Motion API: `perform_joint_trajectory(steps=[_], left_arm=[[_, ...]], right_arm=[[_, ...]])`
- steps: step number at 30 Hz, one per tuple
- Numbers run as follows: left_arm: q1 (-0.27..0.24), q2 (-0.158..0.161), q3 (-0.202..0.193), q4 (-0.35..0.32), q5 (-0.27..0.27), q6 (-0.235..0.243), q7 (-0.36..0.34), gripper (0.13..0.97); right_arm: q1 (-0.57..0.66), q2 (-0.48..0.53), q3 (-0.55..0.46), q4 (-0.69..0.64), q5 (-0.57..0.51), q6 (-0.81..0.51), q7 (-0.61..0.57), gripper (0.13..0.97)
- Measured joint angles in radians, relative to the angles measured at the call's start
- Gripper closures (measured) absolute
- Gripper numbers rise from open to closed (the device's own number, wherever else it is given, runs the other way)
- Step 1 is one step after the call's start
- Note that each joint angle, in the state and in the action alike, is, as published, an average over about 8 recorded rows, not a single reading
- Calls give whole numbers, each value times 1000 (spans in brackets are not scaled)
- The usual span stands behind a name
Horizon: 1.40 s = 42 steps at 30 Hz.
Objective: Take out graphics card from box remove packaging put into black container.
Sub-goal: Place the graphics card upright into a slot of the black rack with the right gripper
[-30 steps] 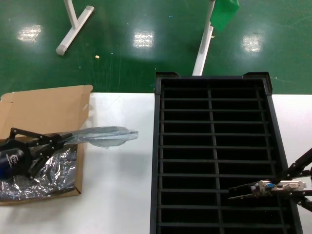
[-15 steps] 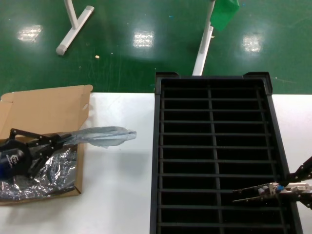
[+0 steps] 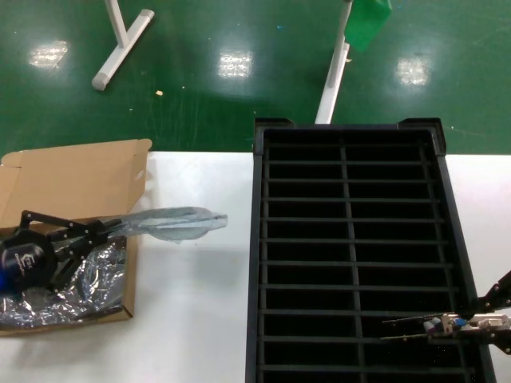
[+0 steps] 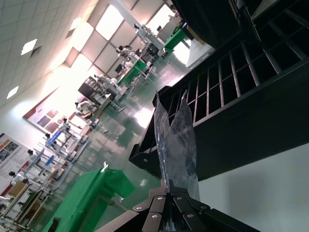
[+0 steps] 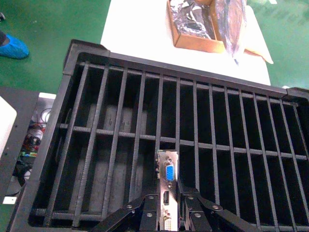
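On my left, the box (image 3: 76, 239) sits at the worktop's (image 3: 196, 303) left edge, lid folded back behind it. My left gripper (image 3: 102, 229) hangs over the box, with the packaging (image 3: 172, 221) stretching rightward from it above the worktop. To the right stands the black container (image 3: 351, 255). My right gripper (image 3: 447, 325) is over its near-right slots, holding the graphics card (image 5: 166, 191) there.

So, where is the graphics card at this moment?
The graphics card is on the robot's right, held by the right gripper over a near slot in the right column of the black container.
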Motion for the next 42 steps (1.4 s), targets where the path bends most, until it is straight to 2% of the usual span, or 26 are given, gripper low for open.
perform_joint_trajectory(steps=[11,26,42], left_arm=[[17,-7,-8,-12,-4,3,-2,955],[16,-13,-14,42,-4,24,29,955],[-4,-9,-9,85,8,36,53,955]], right_arm=[[20,-24,-17,0,-26,-7,1,895],[127,-90,-76,0,-81,-84,-4,895],[166,-88,-89,0,-52,-148,-46,895]])
